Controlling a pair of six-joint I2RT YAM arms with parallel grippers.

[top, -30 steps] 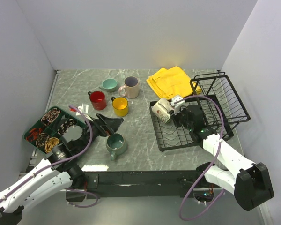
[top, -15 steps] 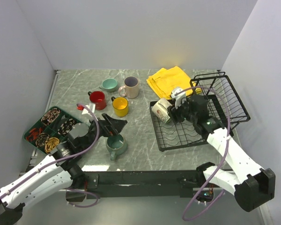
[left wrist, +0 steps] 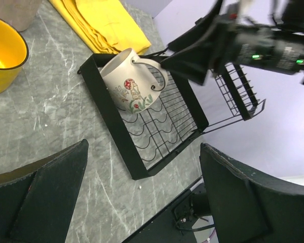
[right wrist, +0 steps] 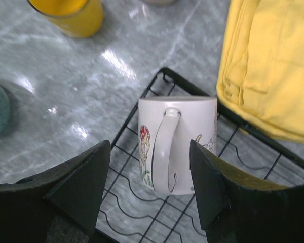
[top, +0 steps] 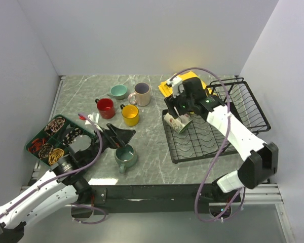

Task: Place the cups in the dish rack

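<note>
Since the flowered mug lies on its side in the far-left corner of the rack (handle up), the R hand hovers open above it, holding nothing. L hand, wide open, hangs by the grey mug, prob. next pick.

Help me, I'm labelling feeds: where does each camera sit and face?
Top external: above, behind the bases, looking down at the table; left arm and right arm show.
Left wrist: low, facing the dish rack; left fingers below.
Right wrist: straight down on the floral mug; right fingers flanking.
Shared: both wrists see that mug.
</note>
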